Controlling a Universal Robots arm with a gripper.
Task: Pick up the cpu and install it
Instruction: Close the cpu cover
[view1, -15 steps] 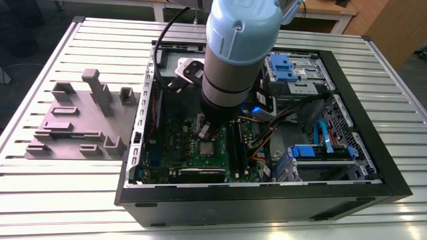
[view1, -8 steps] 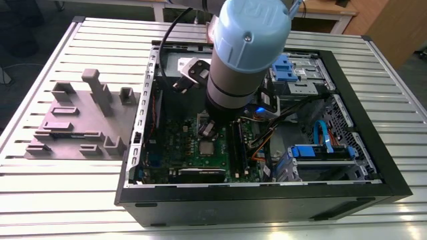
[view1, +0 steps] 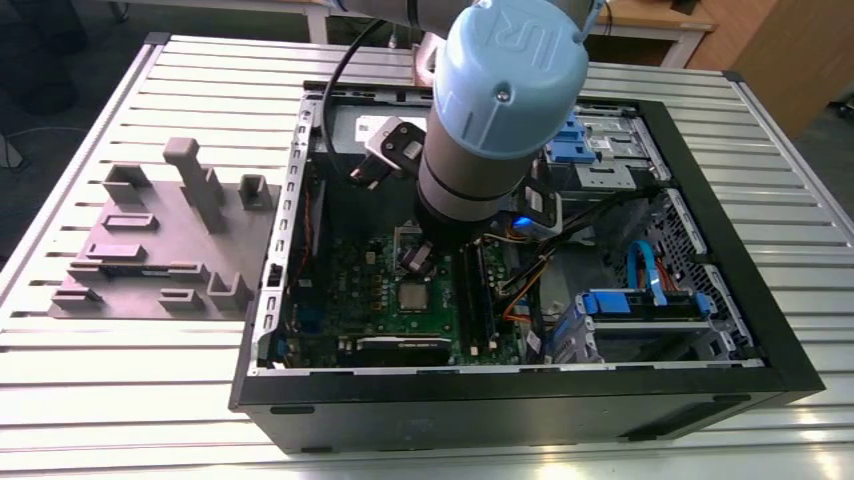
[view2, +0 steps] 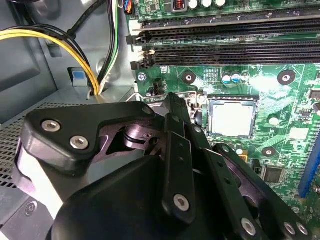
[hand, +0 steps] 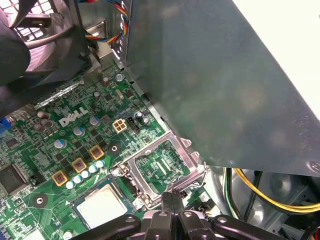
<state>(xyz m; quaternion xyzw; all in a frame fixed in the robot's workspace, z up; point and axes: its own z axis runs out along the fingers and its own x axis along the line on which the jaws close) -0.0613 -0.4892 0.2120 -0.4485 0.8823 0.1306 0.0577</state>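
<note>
Gripper (hand: 172, 200) clenched, apparently empty, above motherboard (hand: 75, 150).
Cpu (view2: 231, 119) seated in socket, centre-right of second wrist view; verify flush seating.

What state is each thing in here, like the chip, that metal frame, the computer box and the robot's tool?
cpu: lying flat in its socket on the green board, nothing holding it.
socket frame: swung open, lying beside the cpu.
computer case: on its side, side panel off, inside exposed.
memory slots: long black ones look unfilled.
tool: fingertips together, nothing between them, next to the open frame.
</note>
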